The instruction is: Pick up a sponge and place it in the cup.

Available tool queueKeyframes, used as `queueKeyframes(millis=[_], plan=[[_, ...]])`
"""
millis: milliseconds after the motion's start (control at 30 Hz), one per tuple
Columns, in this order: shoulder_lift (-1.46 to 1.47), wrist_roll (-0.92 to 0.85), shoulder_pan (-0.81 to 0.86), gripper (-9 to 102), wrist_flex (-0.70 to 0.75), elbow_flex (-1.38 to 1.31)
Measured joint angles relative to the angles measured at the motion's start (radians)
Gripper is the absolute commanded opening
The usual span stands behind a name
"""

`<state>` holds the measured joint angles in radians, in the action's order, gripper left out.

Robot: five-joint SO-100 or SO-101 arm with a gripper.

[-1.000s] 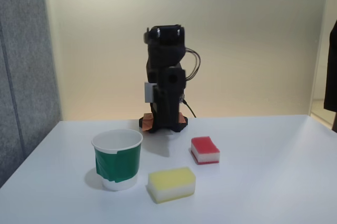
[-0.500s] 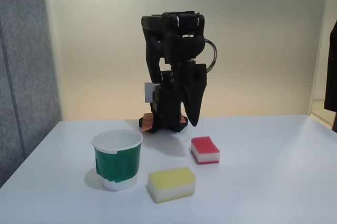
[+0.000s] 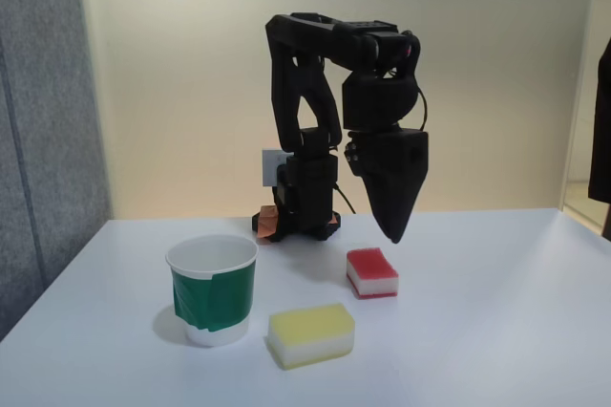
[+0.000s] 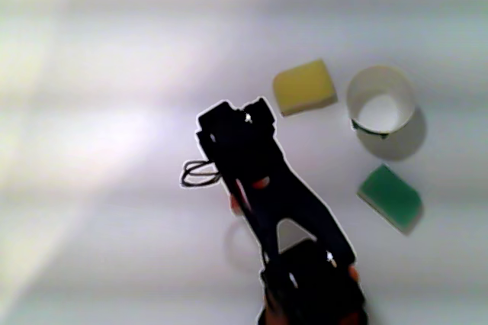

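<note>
Fixed view: end effector closed, empty — hangs just above the sponge; cup stands well apart.

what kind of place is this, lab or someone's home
Probably an office or lab corner set up for robot trials, though that is a guess. A plain white table stands against a bare pale wall, a grey fabric partition on the left, and a small black arm is fixed at the table's back.
</note>
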<state>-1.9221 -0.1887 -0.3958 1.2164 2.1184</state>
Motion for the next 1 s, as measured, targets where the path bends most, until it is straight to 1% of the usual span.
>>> queueKeyframes(millis=[100, 267, 433, 467, 533, 633, 733, 833, 1000], plan=[[0.008, -0.184, -0.008, 0, 0.018, -0.006], [0.008, -0.497, -0.034, 0, 0.091, -0.025], [0.017, -0.712, -0.046, 0, 0.103, -0.044], [0.025, -0.749, -0.044, 2, 0.103, -0.052], [0.057, -0.798, -0.032, 4, 0.103, -0.069], [0.11, -0.833, -0.04, 11, 0.091, -0.084], [0.147, -0.864, -0.043, 20, 0.075, -0.103], [0.186, -0.882, -0.034, 26, 0.048, -0.121], [0.221, -0.907, -0.049, 29, 0.04, -0.138]])
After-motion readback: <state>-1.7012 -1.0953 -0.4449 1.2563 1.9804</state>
